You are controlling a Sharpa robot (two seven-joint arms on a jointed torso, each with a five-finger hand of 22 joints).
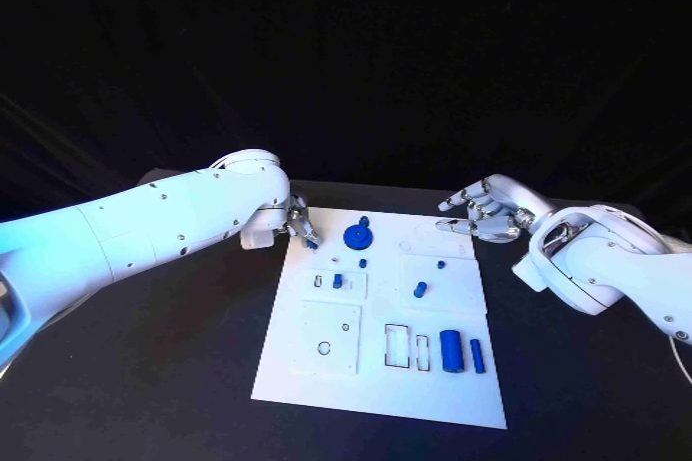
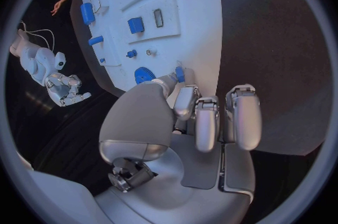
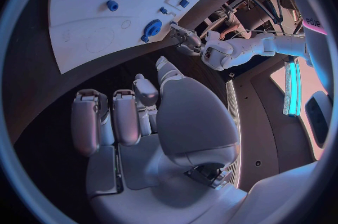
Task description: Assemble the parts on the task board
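Observation:
The white task board (image 1: pixel 289 376) lies in the middle of the black table. Near its far edge sits a blue gear (image 1: pixel 358 239), also seen in the left wrist view (image 2: pixel 143 75) and the right wrist view (image 3: pixel 151 28). Blue pegs (image 1: pixel 339 279) (image 1: pixel 420 290) stand mid-board. A blue cylinder (image 1: pixel 451 351) and a thin blue bar (image 1: pixel 477 355) lie near the front right. My left hand (image 1: pixel 296 224) hovers at the board's far left corner and pinches a small blue part (image 2: pixel 180 74) between thumb and finger. My right hand (image 1: pixel 483 213) hangs by the far right corner, fingers loosely curled and apart, holding nothing.
Rectangular slots (image 1: pixel 397 344) and a square recessed plate (image 1: pixel 330 343) mark the board's front half. Black table (image 1: pixel 159 381) runs on both sides of the board. My left forearm (image 1: pixel 159 231) reaches in over the table's left side.

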